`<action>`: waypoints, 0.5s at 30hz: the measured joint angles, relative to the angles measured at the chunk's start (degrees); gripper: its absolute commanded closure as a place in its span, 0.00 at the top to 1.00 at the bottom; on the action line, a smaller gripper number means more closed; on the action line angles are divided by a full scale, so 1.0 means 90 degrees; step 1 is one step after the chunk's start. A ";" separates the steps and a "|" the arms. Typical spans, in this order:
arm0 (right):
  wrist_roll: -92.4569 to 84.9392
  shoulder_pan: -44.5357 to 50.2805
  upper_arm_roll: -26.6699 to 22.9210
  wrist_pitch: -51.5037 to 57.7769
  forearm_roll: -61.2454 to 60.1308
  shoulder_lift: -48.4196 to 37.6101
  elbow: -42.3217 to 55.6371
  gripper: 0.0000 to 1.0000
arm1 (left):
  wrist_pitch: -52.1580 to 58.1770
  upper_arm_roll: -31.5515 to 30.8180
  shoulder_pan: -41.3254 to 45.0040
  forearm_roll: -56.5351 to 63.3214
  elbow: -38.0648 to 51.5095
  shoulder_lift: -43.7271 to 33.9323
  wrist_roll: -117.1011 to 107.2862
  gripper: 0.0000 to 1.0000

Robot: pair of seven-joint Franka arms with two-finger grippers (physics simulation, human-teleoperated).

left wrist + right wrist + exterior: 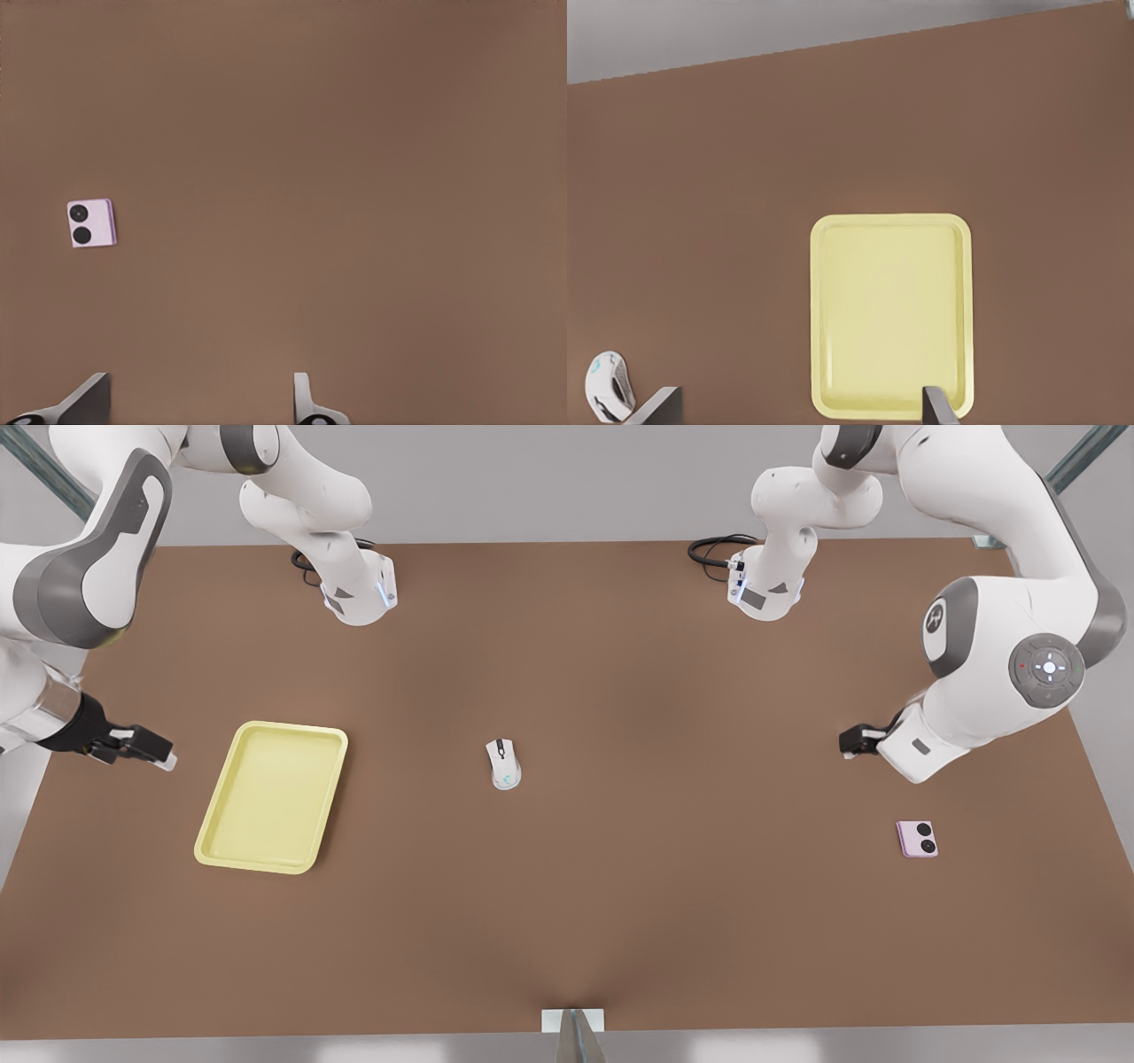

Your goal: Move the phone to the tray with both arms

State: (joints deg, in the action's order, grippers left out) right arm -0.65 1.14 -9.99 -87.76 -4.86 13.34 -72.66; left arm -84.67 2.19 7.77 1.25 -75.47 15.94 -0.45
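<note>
We see the phone (917,839) lying flat on the brown table (620,921) at the lower right of the front view, its two black circles facing up, with bare table all around it. In the left wrist view the phone (91,222) sits at the left of the frame, well apart from the fingertips (303,398) at the bottom edge.

That tells us the left gripper (852,741) is the one at the right of the front view, hanging above the table up and to the left of the phone, not touching it. Its fingers stand wide apart with nothing between them, as the left wrist view (199,403) shows.

The tray (271,797) rests at the left of the front view, lying lengthwise toward the camera, with nothing in it. In the right wrist view the tray (891,314) fills the lower middle, and the fingertips (935,405) frame its near end.

The right gripper (151,751) is at the far left of the front view, just beside the tray's left rim and above the table. Its fingers are also spread apart and hold nothing (799,407).

A white mouse (503,763) lies near the table's center, between tray and phone, well apart from both; we also see it (609,386) at the lower left of the right wrist view.
</note>
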 measured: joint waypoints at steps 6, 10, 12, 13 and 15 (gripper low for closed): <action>-0.0010 0.0000 0.0000 -0.0159 -0.0002 0.0002 -0.0003 1.00 | -0.0959 0.0841 -0.0330 -0.0259 -0.0355 0.1060 0.0246 1.00; -0.0014 0.0005 0.0000 -0.0204 -0.0002 0.0008 -0.0005 1.00 | -0.2201 0.0977 -0.0892 -0.0591 -0.1251 0.1389 0.0808 1.00; -0.0016 0.0001 0.0000 -0.0217 -0.0002 0.0006 -0.0005 1.00 | -0.2900 0.0983 -0.1068 -0.0665 -0.1711 0.1453 0.1106 1.00; -0.0017 0.0000 0.0000 -0.0223 -0.0002 0.0006 -0.0006 1.00 | -0.3237 0.0984 -0.1184 -0.0691 -0.1928 0.1475 0.1255 1.00; -0.0019 0.0000 0.0000 -0.0231 -0.0002 0.0002 0.0000 1.00 | -0.3834 0.0985 -0.1447 -0.0820 -0.2190 0.1602 0.1582 1.00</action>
State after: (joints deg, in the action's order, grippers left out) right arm -0.82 1.14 -9.99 -89.84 -4.88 13.36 -72.65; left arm -119.17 11.06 -5.25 -6.13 -95.18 30.36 13.79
